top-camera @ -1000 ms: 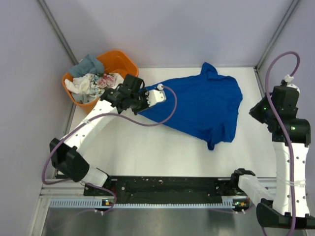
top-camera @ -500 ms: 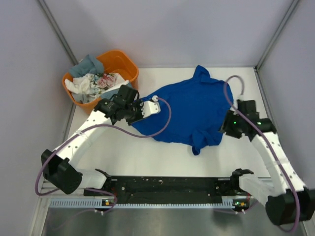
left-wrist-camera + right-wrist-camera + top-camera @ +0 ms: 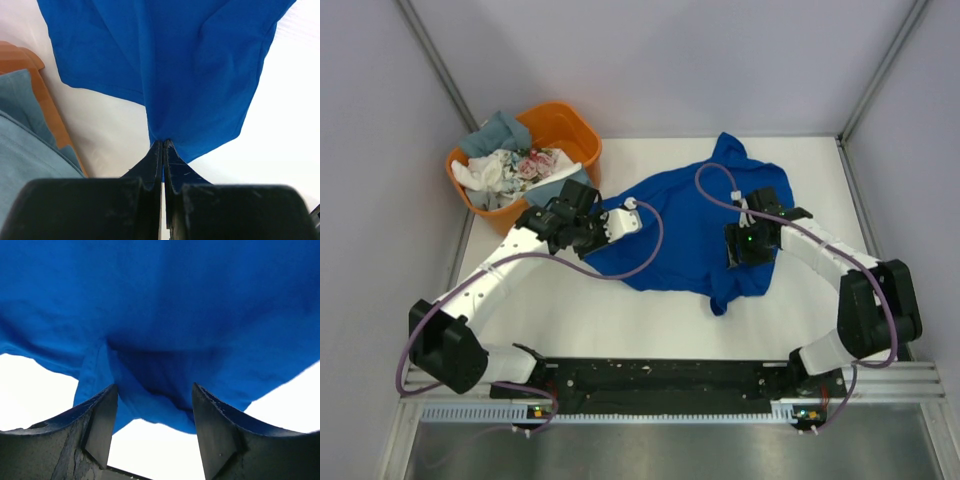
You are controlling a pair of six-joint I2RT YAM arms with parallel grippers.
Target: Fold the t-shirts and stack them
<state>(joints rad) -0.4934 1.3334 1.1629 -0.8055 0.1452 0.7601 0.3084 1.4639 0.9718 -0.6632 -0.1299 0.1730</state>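
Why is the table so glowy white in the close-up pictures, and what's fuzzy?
Left wrist view: the left gripper sits at the lens, so its near part blurs; the table glares white. Right wrist view: same white glare, and the blue t-shirt is shadowed inside the right gripper.

- No writing, label, brand mark, number or sign can be read in any of the three views
- The blue t-shirt point(image 3: 692, 228) shows only plain cloth on the side that faces the cameras
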